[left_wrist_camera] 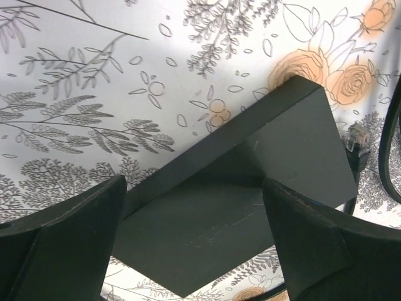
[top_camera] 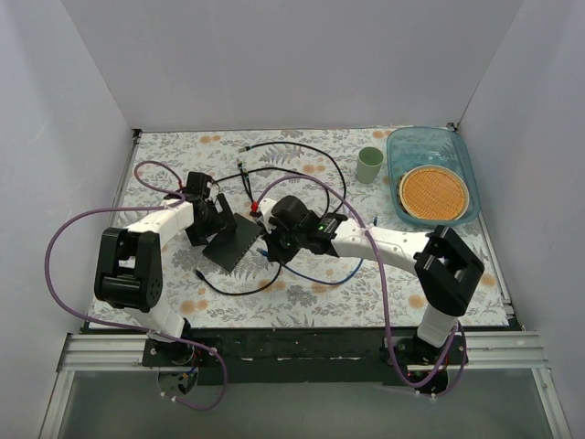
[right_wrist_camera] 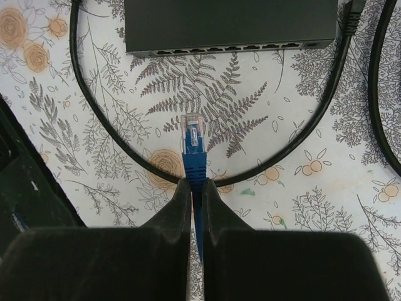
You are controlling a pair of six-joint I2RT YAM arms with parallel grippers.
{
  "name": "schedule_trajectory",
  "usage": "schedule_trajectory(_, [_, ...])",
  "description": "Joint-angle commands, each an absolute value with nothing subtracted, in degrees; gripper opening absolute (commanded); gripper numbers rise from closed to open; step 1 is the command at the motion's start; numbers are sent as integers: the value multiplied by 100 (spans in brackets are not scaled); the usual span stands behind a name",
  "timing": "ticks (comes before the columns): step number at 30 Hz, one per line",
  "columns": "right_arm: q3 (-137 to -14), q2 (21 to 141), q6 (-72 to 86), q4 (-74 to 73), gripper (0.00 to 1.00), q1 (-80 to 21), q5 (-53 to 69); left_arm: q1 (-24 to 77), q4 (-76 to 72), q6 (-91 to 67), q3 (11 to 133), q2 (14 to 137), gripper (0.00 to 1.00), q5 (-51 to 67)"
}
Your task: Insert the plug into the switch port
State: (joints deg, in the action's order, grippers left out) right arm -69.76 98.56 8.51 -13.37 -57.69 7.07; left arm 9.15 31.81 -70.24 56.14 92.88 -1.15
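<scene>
The switch (right_wrist_camera: 229, 22) is a flat dark grey box on the flowered cloth. Its row of ports (right_wrist_camera: 232, 47) faces my right gripper. My right gripper (right_wrist_camera: 197, 184) is shut on the blue cable just behind the plug (right_wrist_camera: 193, 135). The plug's clear tip points at the port row and stops a short way off it. In the top view the right gripper (top_camera: 274, 236) sits at the box's (top_camera: 233, 242) right edge. My left gripper (left_wrist_camera: 194, 219) is open, with its fingers (left_wrist_camera: 69, 238) spread wide over the box's (left_wrist_camera: 250, 182) top.
Black cables (top_camera: 292, 155) loop across the cloth; one curves under the blue plug (right_wrist_camera: 113, 138). A black cable's clear plug (left_wrist_camera: 358, 139) lies by the box's far corner. A green cup (top_camera: 369, 165) and a blue tray (top_camera: 437, 146) holding an orange disc stand at the back right.
</scene>
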Motion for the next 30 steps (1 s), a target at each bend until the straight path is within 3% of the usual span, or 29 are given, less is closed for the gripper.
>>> schedule_trajectory(1, [-7111, 9870, 405, -1152, 1, -5985, 133, 607, 3296, -6882, 5775, 8869, 90, -54])
schedule_trajectory(15, [-6952, 10265, -193, -475, 1, -6609, -1089, -333, 2892, -6653, 5353, 8561, 90, 1590])
schedule_trajectory(30, [-6838, 11003, 141, 299, 1, -6741, -1152, -378, 2373, -6767, 5002, 8894, 87, 2118])
